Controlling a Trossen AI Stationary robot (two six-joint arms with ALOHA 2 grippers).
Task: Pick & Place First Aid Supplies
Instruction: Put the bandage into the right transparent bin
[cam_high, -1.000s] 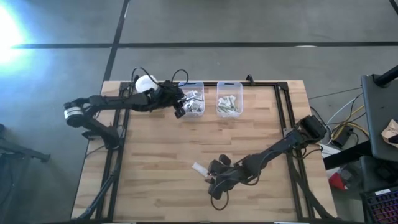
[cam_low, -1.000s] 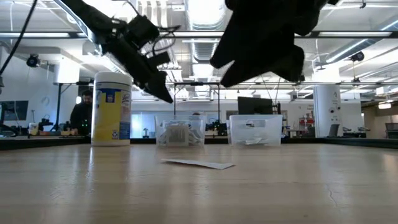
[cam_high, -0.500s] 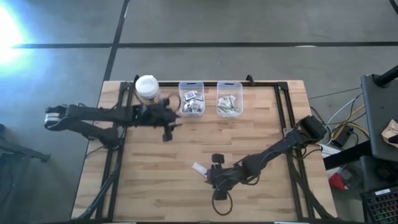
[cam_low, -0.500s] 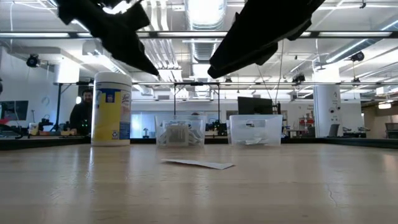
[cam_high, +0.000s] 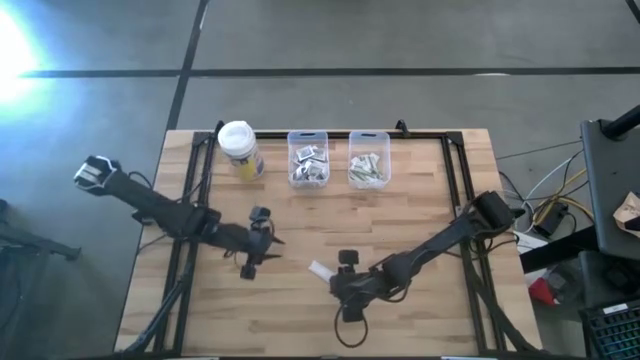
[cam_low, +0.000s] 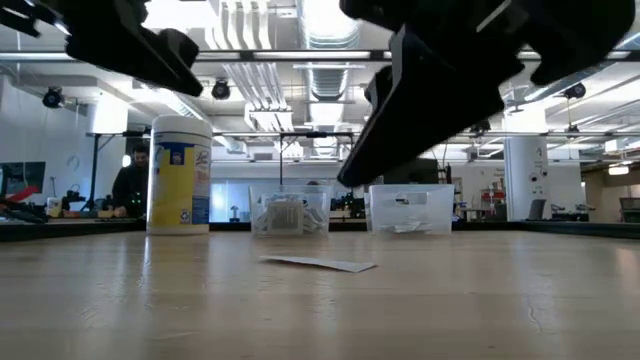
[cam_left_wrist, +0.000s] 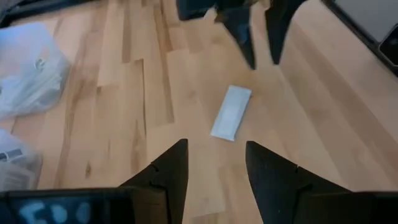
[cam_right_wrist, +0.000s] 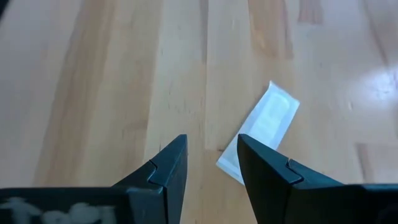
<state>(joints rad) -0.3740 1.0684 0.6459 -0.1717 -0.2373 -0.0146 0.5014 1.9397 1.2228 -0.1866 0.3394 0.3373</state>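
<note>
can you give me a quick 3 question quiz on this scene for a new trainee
1. True or false: the white strip packet lies flat on the bare table, outside both clear bins.
2. Which gripper is nearer the packet? A) left gripper B) right gripper
3. Fill in: the yellow container stands at the back of the table beside the ____ clear bin.

Key
1. True. It rests on the wood, touched by neither gripper.
2. B. The right gripper hangs open just beside it; the left gripper, also open, is farther off, pointing toward it.
3. Left, as the high view shows; the other bin is next over.
</note>
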